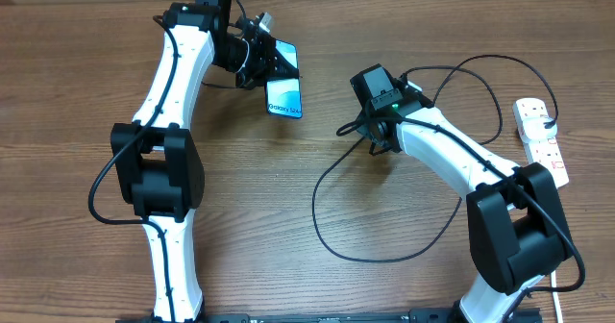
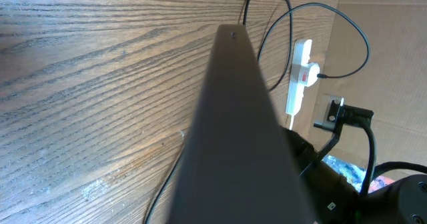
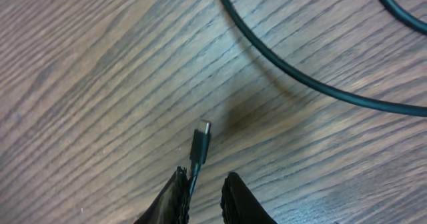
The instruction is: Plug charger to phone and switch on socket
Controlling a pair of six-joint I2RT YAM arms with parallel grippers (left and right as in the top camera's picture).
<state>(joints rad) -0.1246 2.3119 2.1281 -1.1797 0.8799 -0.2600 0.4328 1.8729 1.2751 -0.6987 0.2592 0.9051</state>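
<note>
My left gripper (image 1: 261, 65) is shut on the phone (image 1: 284, 90) and holds it tilted above the table, its blue screen facing up. In the left wrist view the phone's dark back (image 2: 240, 137) hides the fingers. The charger, a thin black cable (image 1: 332, 236), loops across the table. Its connector tip (image 3: 200, 143) lies just ahead of my right gripper (image 3: 203, 184). The fingers stand apart with the cable between them, against the left finger. In the overhead view my right gripper (image 1: 377, 140) is low over the table. The white socket (image 1: 542, 138) lies at the far right, and it also shows in the left wrist view (image 2: 300, 74).
The charger's cable arcs from the socket past my right arm (image 1: 452, 155) and curves over the table's middle (image 3: 300, 77). A white plug (image 1: 550, 124) sits in the socket. A brown cardboard wall (image 2: 393, 51) stands behind the socket.
</note>
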